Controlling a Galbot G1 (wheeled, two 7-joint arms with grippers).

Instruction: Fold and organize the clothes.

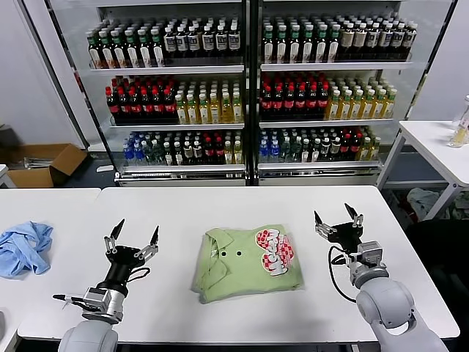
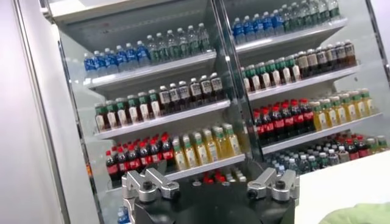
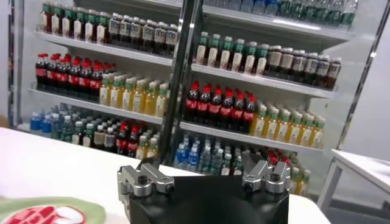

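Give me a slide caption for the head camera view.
Folded green polo shirt on the white table, left gripper and right gripper open on either side.

White table (image 1: 220,202) being occupied centrally by folded green polo shirt (image 1: 248,262); crumpled blue cloth (image 1: 23,247) lying on adjoining left table (image 1: 44,202).

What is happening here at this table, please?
A two-armed robot is working on a light green polo shirt, which lies folded into a compact bundle on the white table, with its red-and-white logo facing up. Neither gripper holds it: the left gripper and the right gripper are both open and raised, one on each side of the shirt. A crumpled blue cloth lies apart on the neighbouring table to the robot's left. Drink coolers stand behind.
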